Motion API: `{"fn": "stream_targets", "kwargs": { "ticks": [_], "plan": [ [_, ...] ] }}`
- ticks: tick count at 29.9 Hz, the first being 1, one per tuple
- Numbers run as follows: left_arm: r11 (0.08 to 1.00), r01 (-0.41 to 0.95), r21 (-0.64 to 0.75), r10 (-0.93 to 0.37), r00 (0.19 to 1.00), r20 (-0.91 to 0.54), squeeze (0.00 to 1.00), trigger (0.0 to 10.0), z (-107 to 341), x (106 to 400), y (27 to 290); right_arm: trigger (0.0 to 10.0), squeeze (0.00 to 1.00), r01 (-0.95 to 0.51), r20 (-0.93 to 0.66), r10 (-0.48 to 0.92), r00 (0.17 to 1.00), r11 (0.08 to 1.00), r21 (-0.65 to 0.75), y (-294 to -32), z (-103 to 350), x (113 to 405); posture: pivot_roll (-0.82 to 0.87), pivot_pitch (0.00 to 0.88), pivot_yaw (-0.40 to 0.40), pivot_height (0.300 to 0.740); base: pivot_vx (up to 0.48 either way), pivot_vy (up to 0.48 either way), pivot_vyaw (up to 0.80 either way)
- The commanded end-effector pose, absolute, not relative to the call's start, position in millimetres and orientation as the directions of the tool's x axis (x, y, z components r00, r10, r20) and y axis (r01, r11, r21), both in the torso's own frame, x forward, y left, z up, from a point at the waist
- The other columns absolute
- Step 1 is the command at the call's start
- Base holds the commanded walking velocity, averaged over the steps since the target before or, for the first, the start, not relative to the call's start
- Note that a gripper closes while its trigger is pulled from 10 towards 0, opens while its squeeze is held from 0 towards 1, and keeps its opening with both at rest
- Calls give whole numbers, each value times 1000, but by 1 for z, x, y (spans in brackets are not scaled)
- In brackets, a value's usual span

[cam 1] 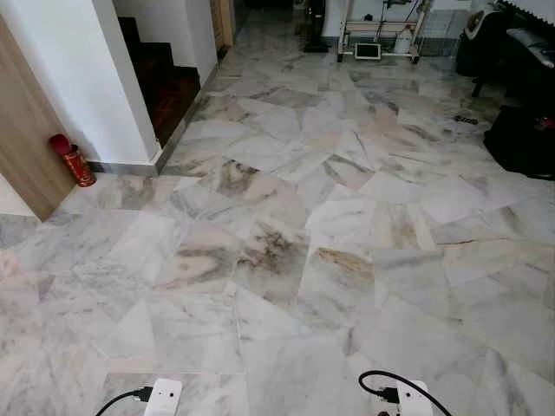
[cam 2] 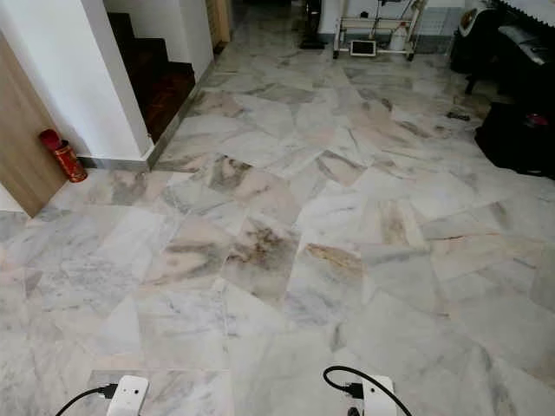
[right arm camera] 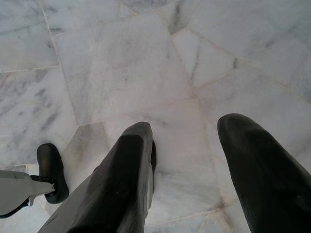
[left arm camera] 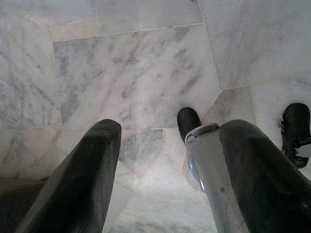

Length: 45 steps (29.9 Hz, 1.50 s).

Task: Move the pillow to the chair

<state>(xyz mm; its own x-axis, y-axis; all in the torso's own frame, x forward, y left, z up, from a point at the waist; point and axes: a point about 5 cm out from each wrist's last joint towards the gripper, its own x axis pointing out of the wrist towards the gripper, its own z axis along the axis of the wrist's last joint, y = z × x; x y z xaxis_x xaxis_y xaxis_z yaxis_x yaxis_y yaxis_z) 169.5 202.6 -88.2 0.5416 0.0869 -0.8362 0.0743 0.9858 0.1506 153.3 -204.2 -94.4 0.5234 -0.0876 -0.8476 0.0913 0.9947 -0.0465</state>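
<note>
- Pillow and chair: can't make out either one, so the direction from either gripper, the pillow's long axis and the nearer arm can't be judged; my guess is the robot must walk and look around first.
- No pillow to describe: colour, shape and softness unknown.
- Left gripper (left arm camera: 167, 160): hangs low over the marble floor (cam 1: 286, 260), fingers spread apart, nothing between them.
- Right gripper (right arm camera: 187, 160): also hangs over the floor, fingers spread, empty.
- Left arm is nearly still, right arm is moving; the wrist housings with black cables sit at the bottom edge of the head views.
- Robot's black feet (left arm camera: 188, 122) are planted on the marble below the grippers.
- Ahead: open pale veined marble, irregular slabs.
- Left of the robot: wooden panel (cam 1: 22, 147), white wall (cam 1: 74, 69), a red fire extinguisher (cam 1: 74, 162) on the floor at the corner.
- Beyond the wall: dark wooden stairs (cam 1: 165, 82) going up.
- Far end: a white wheeled rack (cam 1: 381, 35).
- Right side: dark furniture and a black bag-like shape (cam 1: 525, 139), too dim to name; could be where the chair is, can't tell.
</note>
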Motion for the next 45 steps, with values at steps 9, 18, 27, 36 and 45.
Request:
{"fn": "stream_targets", "kwargs": {
  "ticks": [9, 18, 27, 36, 45],
  "plan": [
    [982, -191, 5, 110, 545, -831, 0, 10000, -92, 145, 226, 10000, 0, 344, -707, -161, 689, 931, 123, -280, -13, 257, 37, 0, -81, 740, 0, 0, 0],
    [979, -205, 2, 118, 557, -822, 0, 10000, -92, 143, 227, 10000, 0, 348, -716, -147, 682, 927, 141, -280, -14, 257, 33, 0, -69, 740, 0, 0, 0],
    [976, -215, 21, 143, 571, -808, 0, 10000, -91, 141, 233, 10000, 0, 355, -713, -163, 682, 926, 128, -274, -19, 254, 32, 0, -30, 740, 0, 0, 0],
    [964, -264, 43, 206, 628, -750, 0, 10000, -87, 137, 240, 10000, 0, 394, -638, -200, 744, 902, 177, -270, -21, 252, 3, 0, 1, 740, 0, 0, 0],
    [950, -307, 54, 299, 845, -443, 0, 10000, -12, 251, 267, 10000, 0, 248, -470, -138, 872, 952, 179, -217, -34, 239, -24, 0, 2, 740, 0, 0, 0]
  ]
}}
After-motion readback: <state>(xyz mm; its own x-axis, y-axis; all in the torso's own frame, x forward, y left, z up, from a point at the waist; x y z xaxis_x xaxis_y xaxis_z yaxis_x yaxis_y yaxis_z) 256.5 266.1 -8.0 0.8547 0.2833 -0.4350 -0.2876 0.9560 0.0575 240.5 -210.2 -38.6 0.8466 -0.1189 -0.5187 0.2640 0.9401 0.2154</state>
